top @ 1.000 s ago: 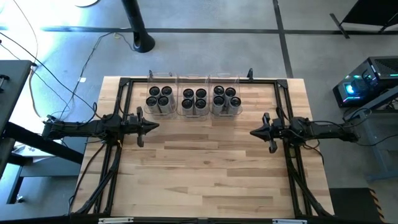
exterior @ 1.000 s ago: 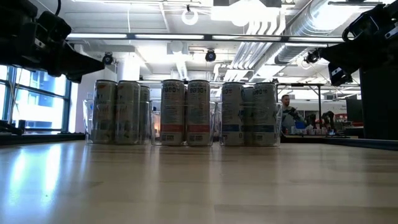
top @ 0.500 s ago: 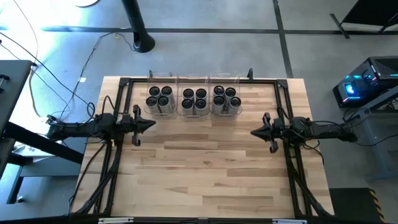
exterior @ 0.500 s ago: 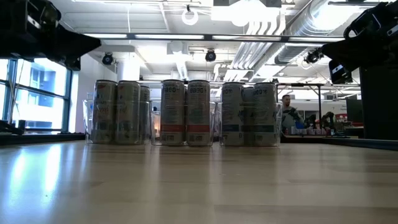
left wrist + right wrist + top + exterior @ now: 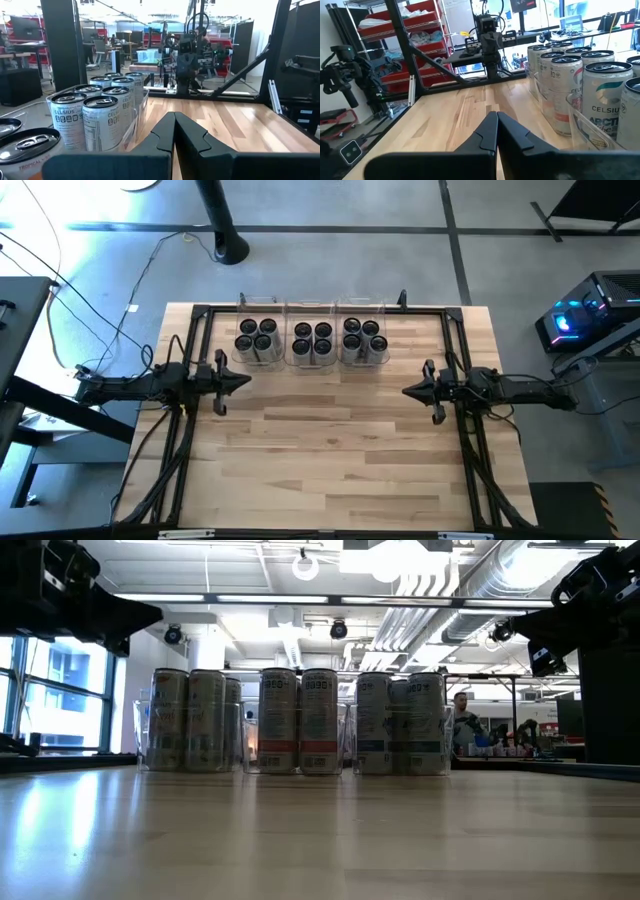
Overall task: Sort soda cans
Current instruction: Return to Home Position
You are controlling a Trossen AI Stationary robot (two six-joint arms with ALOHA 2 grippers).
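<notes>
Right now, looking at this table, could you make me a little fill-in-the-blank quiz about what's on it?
The soda cans stand in ___ clear bins set side by side.
Each bin holds ___ cans.
The left tool and the right tool are both ___, holding nothing.
Missing words: three; four; shut.
</notes>
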